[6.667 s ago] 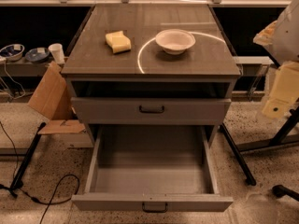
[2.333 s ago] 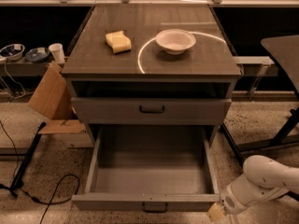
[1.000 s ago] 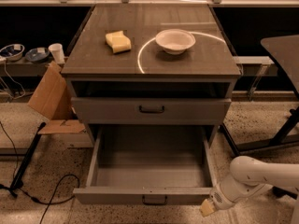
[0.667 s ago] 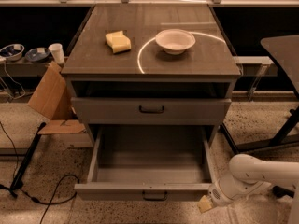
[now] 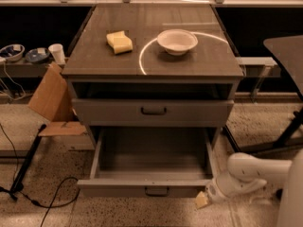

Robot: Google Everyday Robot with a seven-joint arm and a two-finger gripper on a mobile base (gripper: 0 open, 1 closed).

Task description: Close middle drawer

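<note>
Above the speckled floor (image 5: 265, 124), the deep grey middle drawer (image 5: 151, 161) had slid partly shut, the pale-tipped gripper (image 5: 202, 200) at its front corner, spread or pinched unclear; further pushing likely remained.

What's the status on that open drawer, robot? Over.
Gripper low, at the right end of the middle drawer front. Drawer pulled out, not closed. Nothing seen inside to block it.
</note>
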